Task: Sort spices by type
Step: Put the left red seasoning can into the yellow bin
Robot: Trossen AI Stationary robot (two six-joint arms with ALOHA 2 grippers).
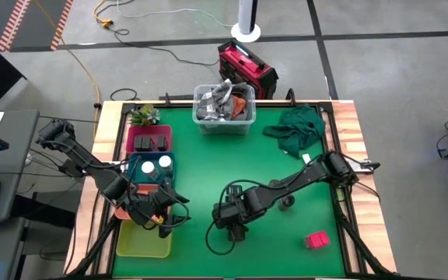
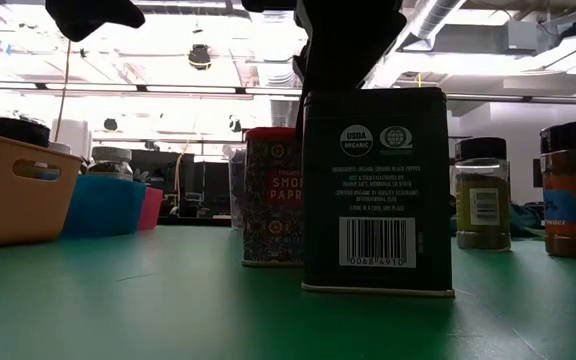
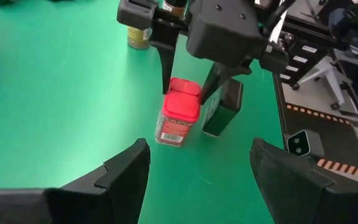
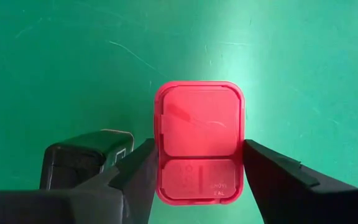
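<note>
A pink-red box [image 4: 200, 142] with a red lid stands upright on the green mat, and a black box [image 4: 84, 157] stands right beside it. Seen from table height, the pink-red box [image 2: 271, 195] stands behind the black box [image 2: 378, 190]. My right gripper [image 4: 199, 163] comes down over the pink-red box and is shut on it; from above, this gripper [image 1: 236, 220] hides both boxes. Another pink-red box [image 1: 316, 239] lies near the table's near right corner. My left gripper [image 3: 197, 167] is open, hovers near the trays [image 1: 162, 208] and touches nothing. My right gripper holds the pink-red box by its red lid [image 4: 166, 155], pinched between the two fingers [image 4: 135, 171] on two opposite sides. The fingers [image 3: 165, 74] come from above, pointing down. The box is upright with its base on the mat.
Along the left edge stand a pink tray [image 1: 136, 144] with black boxes, a blue tray [image 1: 140, 159] with white-topped jars, an orange tray [image 1: 123, 208] and a yellow tray [image 1: 142, 243]. A clear bin [image 1: 224, 109] and a green cloth [image 1: 298, 124] are on the far side. Dark-lidded jars [image 2: 483, 190] stand farther right.
</note>
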